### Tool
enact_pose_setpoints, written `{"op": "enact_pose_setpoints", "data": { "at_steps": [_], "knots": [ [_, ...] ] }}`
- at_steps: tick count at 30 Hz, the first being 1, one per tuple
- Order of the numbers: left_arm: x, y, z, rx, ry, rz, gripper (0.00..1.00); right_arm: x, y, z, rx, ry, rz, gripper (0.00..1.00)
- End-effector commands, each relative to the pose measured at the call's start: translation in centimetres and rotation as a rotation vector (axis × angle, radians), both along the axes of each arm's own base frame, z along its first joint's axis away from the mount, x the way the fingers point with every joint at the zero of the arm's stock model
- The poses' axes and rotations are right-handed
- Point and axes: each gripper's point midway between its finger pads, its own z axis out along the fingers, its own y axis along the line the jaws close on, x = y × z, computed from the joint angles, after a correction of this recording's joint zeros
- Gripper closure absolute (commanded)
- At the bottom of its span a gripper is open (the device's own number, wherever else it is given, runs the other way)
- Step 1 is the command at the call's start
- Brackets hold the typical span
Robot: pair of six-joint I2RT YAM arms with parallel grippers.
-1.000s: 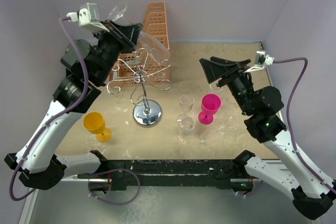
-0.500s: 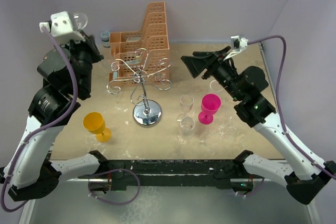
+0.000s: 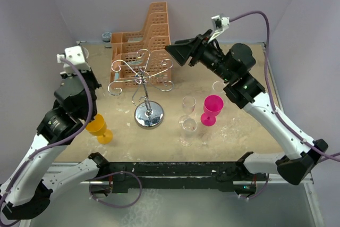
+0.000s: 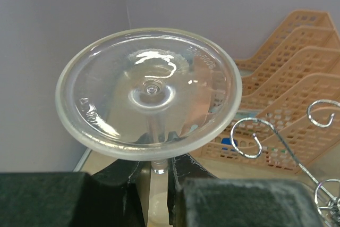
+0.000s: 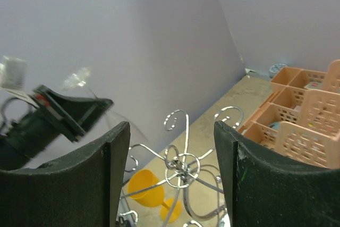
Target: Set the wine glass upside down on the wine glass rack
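— Where is the wine glass [image 4: 151, 91]?
— In the left pincer [image 4: 158, 173], whose fingers are clamped on the stem just under the round foot. The foot faces the wrist camera, and the bowl is hidden behind it.
— And relative to the wine glass rack [image 3: 142, 78]?
— Apart from it. The glass is held off to the rack's left, near the side wall. In the left wrist view the nearest scroll arms curl at the lower right, clear of the glass.
— Does the top camera show that grip?
— No, the left arm covers both pincer and glass there. The right wrist view catches them from across the rack, but blurred.
— The right pincer [image 3: 178, 54]?
— Its fingers are wide apart, holding nothing, up by the orange basket [image 3: 151, 30] and looking down over the rack's top.
— What does the top view alone give?
— The rack's chrome base on the worktop [image 3: 239, 67], a yellow goblet [image 3: 97, 126] to its left, and two clear glasses [image 3: 187, 126] and a pink goblet [image 3: 212, 109] to its right.
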Motion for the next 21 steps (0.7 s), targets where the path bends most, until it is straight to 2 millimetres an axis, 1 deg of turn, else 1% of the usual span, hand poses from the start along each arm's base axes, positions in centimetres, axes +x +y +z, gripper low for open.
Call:
{"op": "enact_pose_setpoints", "data": {
  "at_steps": [1, 2, 4, 7, 9, 11, 14, 15, 17, 21],
  "knots": [
    [0.8, -1.2, -1.4, -0.017, -0.023, -0.041, 1.00, -1.4, 2.0, 4.4, 0.058, -0.043, 0.075, 0.34],
    [1.0, -1.4, -1.8, -0.012, -0.017, -0.041, 1.00, -1.2, 2.7, 4.5, 0.040, -0.035, 0.071, 0.35],
    [1.5, -2.0, -2.9, -0.002, -0.006, -0.057, 1.00, -1.1, 4.3, 4.0, 0.021, 0.002, 0.072, 0.35],
    [1.8, -3.4, -3.5, -0.019, -0.028, -0.135, 1.00, -1.9, 6.5, 3.5, 0.029, 0.030, 0.119, 0.35],
    [1.9, -3.6, -3.7, -0.021, -0.047, -0.146, 1.00, -2.1, 8.2, 3.2, 0.030, 0.048, 0.150, 0.35],
    [1.8, -3.9, -3.5, -0.020, -0.067, -0.176, 1.00, -2.6, 9.8, 3.4, 0.040, 0.059, 0.185, 0.36],
    [1.1, -4.2, -2.4, -0.008, -0.121, -0.245, 1.00, -2.5, 12.0, 4.0, 0.070, 0.085, 0.215, 0.37],
    [0.8, -4.3, -1.9, -0.001, -0.150, -0.266, 1.00, -2.4, 12.5, 4.5, 0.088, 0.092, 0.226, 0.37],
    [0.6, -4.5, -1.5, 0.034, -0.175, -0.297, 1.00, -2.0, 13.6, 4.7, 0.126, 0.128, 0.250, 0.38],
    [0.5, -4.4, -1.4, 0.104, -0.175, -0.303, 1.00, -1.9, 15.4, 5.3, 0.211, 0.191, 0.326, 0.42]
  ]
}}
